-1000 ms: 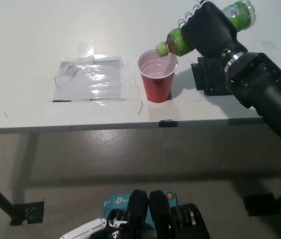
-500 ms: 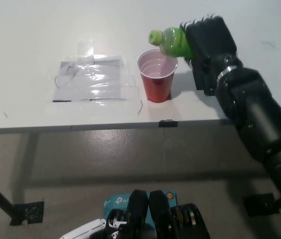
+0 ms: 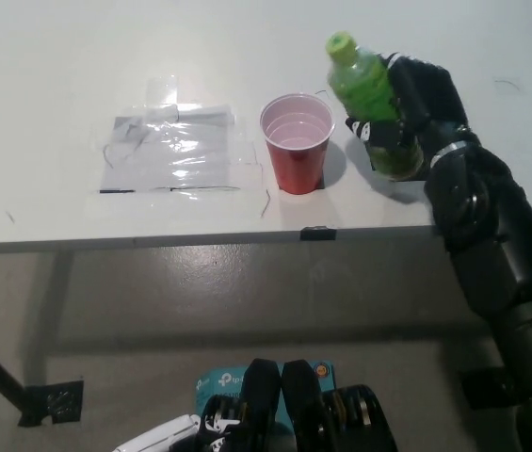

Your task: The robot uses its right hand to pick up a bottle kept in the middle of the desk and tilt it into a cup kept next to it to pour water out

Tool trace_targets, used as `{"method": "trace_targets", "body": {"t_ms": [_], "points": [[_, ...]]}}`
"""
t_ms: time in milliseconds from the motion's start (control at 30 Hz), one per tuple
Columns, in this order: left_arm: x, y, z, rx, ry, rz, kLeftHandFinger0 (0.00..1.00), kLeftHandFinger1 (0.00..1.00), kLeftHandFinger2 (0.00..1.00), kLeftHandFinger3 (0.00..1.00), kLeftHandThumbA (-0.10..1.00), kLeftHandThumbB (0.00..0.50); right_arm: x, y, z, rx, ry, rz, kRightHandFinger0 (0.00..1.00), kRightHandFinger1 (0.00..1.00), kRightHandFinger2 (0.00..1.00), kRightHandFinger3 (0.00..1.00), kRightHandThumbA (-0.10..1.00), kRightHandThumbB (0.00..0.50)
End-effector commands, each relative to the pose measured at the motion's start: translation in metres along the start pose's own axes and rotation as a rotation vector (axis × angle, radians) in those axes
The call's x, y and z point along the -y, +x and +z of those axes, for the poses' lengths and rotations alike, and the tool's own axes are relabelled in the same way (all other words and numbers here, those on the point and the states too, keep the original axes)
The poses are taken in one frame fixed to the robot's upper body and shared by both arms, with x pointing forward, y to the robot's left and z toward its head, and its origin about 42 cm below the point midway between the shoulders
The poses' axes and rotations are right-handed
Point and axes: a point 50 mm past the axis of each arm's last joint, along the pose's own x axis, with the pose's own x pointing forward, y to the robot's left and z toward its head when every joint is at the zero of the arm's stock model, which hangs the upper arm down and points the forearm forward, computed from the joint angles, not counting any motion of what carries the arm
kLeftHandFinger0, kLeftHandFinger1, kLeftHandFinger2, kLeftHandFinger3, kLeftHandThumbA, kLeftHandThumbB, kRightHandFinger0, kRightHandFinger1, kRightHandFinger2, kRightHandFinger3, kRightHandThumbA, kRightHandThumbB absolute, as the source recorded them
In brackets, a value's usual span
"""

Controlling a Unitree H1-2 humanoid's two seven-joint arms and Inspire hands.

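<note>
Right hand (image 3: pixel 414 108) grasps the green bottle (image 3: pixel 371 99), fingers wrapped round its body. Bottle is nearly upright, cap on, just right of the red cup (image 3: pixel 297 143) and not touching it. Left hand (image 3: pixel 157 440) rests low at near centre; finger state indeterminate.

Glossy plastic bottle (image 3: pixel 371 94), matt desk (image 3: pixel 58 75)

light: bright, even; glare: taped plastic sheet (image 3: pixel 173 151); shadow: soft beneath desk (image 3: pixel 58 56); focus: slightly soft

One bottle (image 3: pixel 367 89), one red cup (image 3: pixel 297 141), one taped plastic sheet (image 3: pixel 173 151).
</note>
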Motion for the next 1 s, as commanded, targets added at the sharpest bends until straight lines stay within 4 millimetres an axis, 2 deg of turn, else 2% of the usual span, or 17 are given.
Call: {"method": "trace_targets", "body": {"t_ms": [0,67,200,233,267,333,467,567,633,767,867,967], "points": [[0.002,-0.005,0.006,0.038,0.028,-0.007,1.0,1.0,1.0,1.0,0.37,0.5,0.098,0.019,0.034,0.326,0.85,-0.41,0.0,0.0,0.03,0.13,-0.1,0.046],[0.002,-0.005,0.007,0.042,0.028,-0.013,1.0,1.0,1.0,1.0,0.36,0.5,0.1,0.017,0.027,0.296,0.848,-0.45,0.0,0.0,0.0,0.12,-0.1,0.058],[0.0,-0.005,0.006,0.042,0.035,-0.001,1.0,1.0,1.0,1.0,0.39,0.5,0.102,0.015,0.02,0.274,0.873,-0.503,0.0,0.01,0.01,0.12,-0.1,0.052],[0.0,-0.005,0.006,0.042,0.036,0.0,1.0,1.0,1.0,1.0,0.39,0.5,0.102,0.015,0.019,0.272,0.877,-0.506,0.0,0.0,0.01,0.12,-0.1,0.016],[0.0,-0.005,0.006,0.04,0.038,-0.004,1.0,1.0,1.0,1.0,0.38,0.5,0.103,0.014,0.016,0.271,0.888,-0.523,0.0,0.0,0.01,0.13,-0.1,0.053],[0.001,-0.005,0.006,0.046,0.019,-0.005,1.0,1.0,1.0,1.0,0.35,0.5,0.103,0.013,0.012,0.271,0.909,-0.544,0.0,0.0,0.01,0.13,-0.1,0.051],[0.001,-0.005,0.005,0.045,0.019,0.0,1.0,1.0,1.0,1.0,0.37,0.5,0.097,0.011,0.005,0.254,0.955,-0.572,0.0,0.0,0.03,0.15,-0.1,0.064],[0.0,-0.005,0.006,0.043,0.024,-0.001,1.0,1.0,1.0,1.0,0.37,0.5,0.083,0.007,-0.006,0.241,0.932,-0.556,0.0,0.0,0.0,0.09,-0.1,0.082],[0.0,-0.005,0.006,0.043,0.027,-0.004,1.0,1.0,1.0,1.0,0.38,0.5,0.075,0.004,-0.012,0.226,0.935,-0.552,0.0,0.0,0.01,0.1,-0.1,0.101],[0.001,-0.006,0.007,0.04,0.022,-0.003,1.0,1.0,1.0,1.0,0.37,0.5,0.061,-0.002,-0.022,0.195,0.89,-0.533,0.0,0.0,0.0,0.1,-0.1,0.202],[-0.001,-0.004,0.008,0.042,0.032,-0.001,1.0,1.0,1.0,1.0,0.38,0.5,0.05,-0.004,-0.029,0.176,0.844,-0.507,0.0,0.0,0.0,0.08,-0.1,0.187],[-0.003,-0.004,0.01,0.044,0.038,0.004,1.0,1.0,1.0,1.0,0.39,0.5,0.05,-0.004,-0.027,0.18,0.801,-0.479,0.0,0.0,0.0,0.12,-0.1,0.184]]}}
